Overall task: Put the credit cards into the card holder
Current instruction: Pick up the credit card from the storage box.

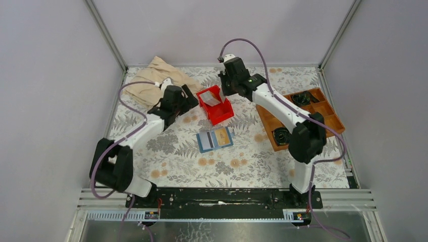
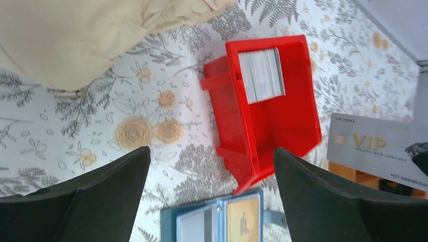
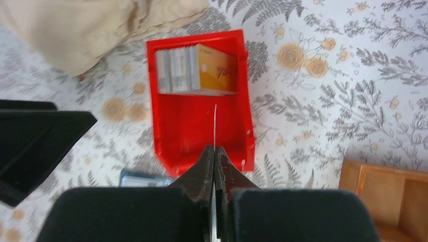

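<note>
The card holder [image 1: 215, 138] lay open on the floral surface [image 1: 176, 161] at the centre of the top view, a grey card and an orange card showing in its pockets. Just beyond it sat the red bin [image 1: 218, 112], with a stack of credit cards [image 2: 261, 74] standing on edge at its far end. The left jaws were spread wide and empty, hovering just left of the bin. The right jaws were clenched on a silver VIP card [image 2: 376, 147], seen edge-on over the bin from the right wrist. A beige cloth [image 1: 154, 80] lay upper left, and a wooden tray [image 1: 330, 117] at right.
</note>
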You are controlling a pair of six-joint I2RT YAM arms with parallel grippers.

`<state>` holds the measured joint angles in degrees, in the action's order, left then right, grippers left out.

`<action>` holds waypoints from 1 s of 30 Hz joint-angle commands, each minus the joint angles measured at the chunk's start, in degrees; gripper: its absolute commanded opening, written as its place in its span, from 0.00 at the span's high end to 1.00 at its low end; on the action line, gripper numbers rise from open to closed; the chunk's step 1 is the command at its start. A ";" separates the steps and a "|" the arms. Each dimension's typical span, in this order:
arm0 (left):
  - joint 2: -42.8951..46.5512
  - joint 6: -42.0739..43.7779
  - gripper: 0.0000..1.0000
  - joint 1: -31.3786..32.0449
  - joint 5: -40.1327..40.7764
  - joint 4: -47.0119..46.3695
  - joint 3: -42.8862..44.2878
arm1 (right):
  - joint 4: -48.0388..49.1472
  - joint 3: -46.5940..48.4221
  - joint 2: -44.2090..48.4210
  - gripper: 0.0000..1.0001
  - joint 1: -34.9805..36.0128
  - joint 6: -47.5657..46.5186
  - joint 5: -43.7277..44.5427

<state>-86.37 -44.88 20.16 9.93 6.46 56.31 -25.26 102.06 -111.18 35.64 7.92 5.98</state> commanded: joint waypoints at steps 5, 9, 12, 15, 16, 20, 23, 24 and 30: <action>16.08 2.29 0.00 1.49 -12.40 -12.33 -12.78 | -5.07 -10.75 17.26 1.00 2.20 6.60 -12.48; 22.86 4.24 0.02 2.50 -21.91 -18.33 -19.33 | -6.50 -17.39 23.94 1.00 2.18 9.54 -19.86; 25.96 4.96 0.03 2.81 -29.36 -22.36 -22.79 | -6.74 -21.84 28.27 1.00 2.16 11.44 -25.45; 27.31 4.39 0.04 2.84 -37.05 -26.84 -25.50 | -5.87 -26.15 32.01 1.00 2.16 12.62 -29.18; 27.38 4.11 0.04 2.86 -39.14 -28.11 -26.07 | -5.90 -27.23 32.75 1.00 2.14 12.78 -30.76; 26.21 3.40 0.05 2.89 -45.89 -31.71 -26.72 | -4.69 -30.99 34.60 1.00 2.07 13.48 -36.56; 24.04 2.77 0.08 2.92 -51.06 -33.29 -26.35 | -3.89 -32.38 34.84 1.00 1.58 13.95 -40.18; 23.30 2.19 0.09 2.95 -52.37 -34.22 -26.54 | -3.88 -32.71 34.68 1.00 1.17 13.92 -41.84; 21.23 -1.25 0.14 2.96 -56.79 -39.87 -28.30 | -2.24 -34.23 33.68 1.00 -2.66 14.15 -49.82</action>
<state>-64.10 -43.55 22.83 -40.49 -25.12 29.26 -30.44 67.92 -77.97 35.44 21.02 -35.44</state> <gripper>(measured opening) 0.881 0.014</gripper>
